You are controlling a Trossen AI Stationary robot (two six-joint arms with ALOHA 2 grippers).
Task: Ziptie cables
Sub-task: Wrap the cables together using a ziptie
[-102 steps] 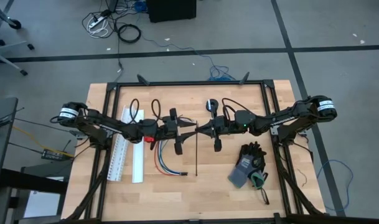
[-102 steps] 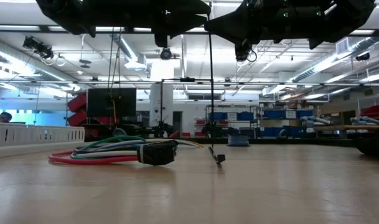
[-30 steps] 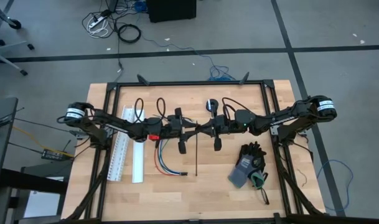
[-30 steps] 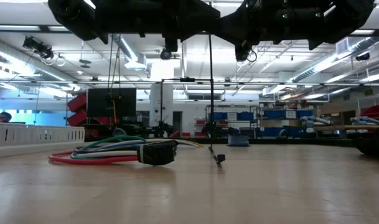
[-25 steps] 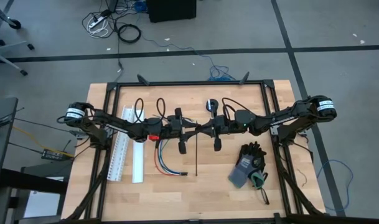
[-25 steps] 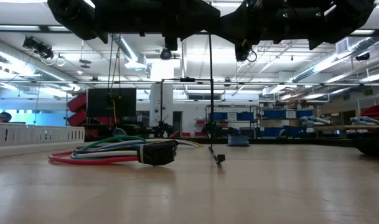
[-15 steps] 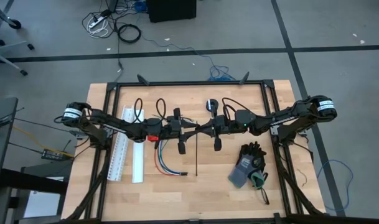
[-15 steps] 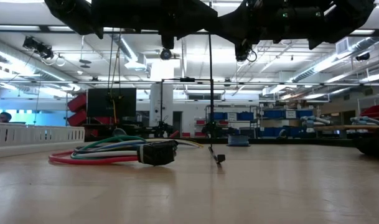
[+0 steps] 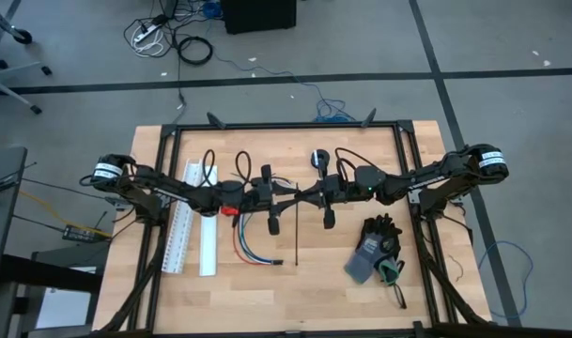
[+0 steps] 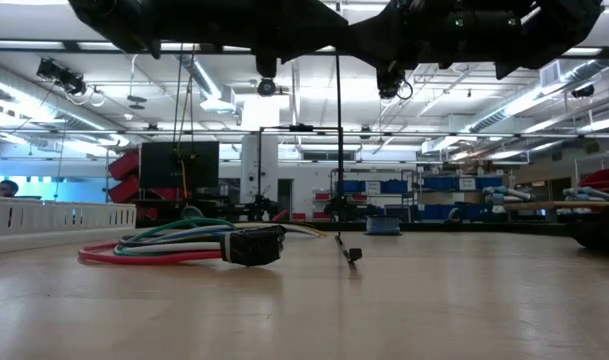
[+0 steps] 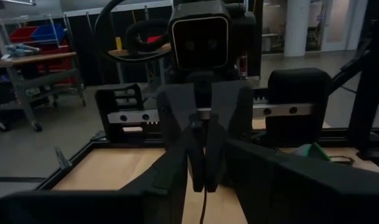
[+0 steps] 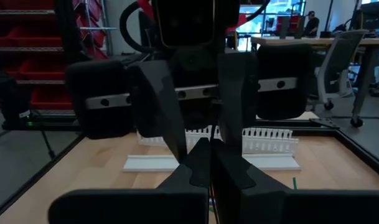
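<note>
The cables [image 9: 248,240] lie loose on the table left of centre, and in the low view they form a flat coloured bundle [image 10: 169,243]. One thin black ziptie [image 9: 296,235] hangs straight down [image 10: 339,150] with its head [image 10: 353,255] on the wood. I see no second ziptie. My right gripper [image 9: 301,195] is above the table's middle, shut on the ziptie's top end. My left gripper [image 9: 289,195] faces it tip to tip, slightly open, with a finger on either side of the same spot [image 12: 205,146]. My right gripper pinches the ziptie's top end [image 10: 337,60] between its two fingers [image 12: 198,165], coming level from the table's right side, across the strip. The ziptie hangs upright below the fingers, its head touching the table.
A white slotted channel [image 9: 184,225] and a white strip [image 9: 208,246] lie along the table's left side, beside the cables. A pair of dark gloves [image 9: 375,249] sits at the right. Bare wood [image 9: 267,300] stretches along the near edge.
My left arm's rear links have shifted slightly toward the table's left edge, while its gripper stays at the ziptie's top. The ziptie hangs as before.
</note>
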